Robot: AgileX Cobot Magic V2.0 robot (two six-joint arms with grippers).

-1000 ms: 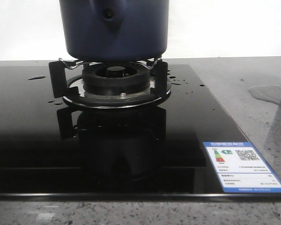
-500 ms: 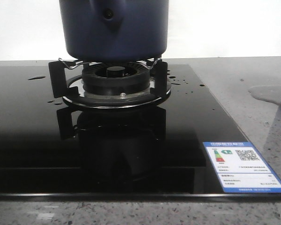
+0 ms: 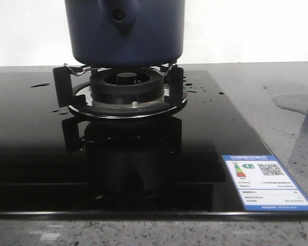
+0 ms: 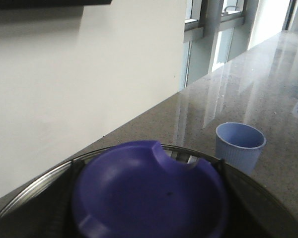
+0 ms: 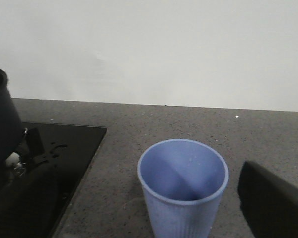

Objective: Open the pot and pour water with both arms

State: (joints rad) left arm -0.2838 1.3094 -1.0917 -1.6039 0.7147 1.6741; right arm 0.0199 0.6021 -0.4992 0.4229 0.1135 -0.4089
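Slight shift seen only at the pale cup (image 5: 183, 186), beside the right fingers (image 5: 273, 208) | pot (image 3: 124, 32) unmoved on burner (image 3: 127, 87); lid (image 4: 149, 196) carried at left fingers | finger states cannot be told | lid judged off; pouring left.

So the pot (image 3: 124, 32) sits on the burner stand (image 3: 120, 92), which is on the glass cooktop (image 3: 31, 148) toward its back. The cup (image 5: 183, 188) stands on the counter (image 5: 154, 124) off to the cooktop's right. A label (image 3: 267, 182) sticks on the cooktop's front right corner.
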